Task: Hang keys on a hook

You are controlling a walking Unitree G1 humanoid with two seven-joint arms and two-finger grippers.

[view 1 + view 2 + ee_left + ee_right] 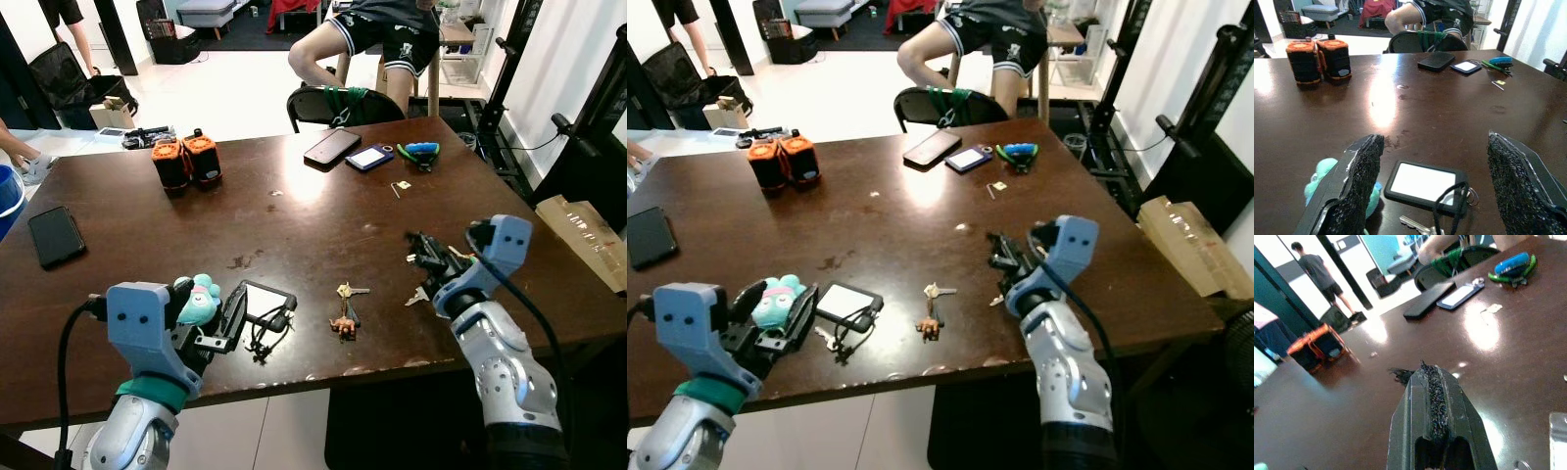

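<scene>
Up front, from the head camera I see the keys (348,311) lying on the brown counter (294,215) near its front edge, between my two arms, with the left pincer (220,318) beside a teal plush toy (197,299) and a black card holder (266,304), and the right pincer (423,253) raised well over the counter to the keys' right. Through the left wrist camera its fingers (1359,188) stand wide apart around the card holder, while the right wrist camera shows its fingers (1436,418) pressed together, gripping nothing.
</scene>
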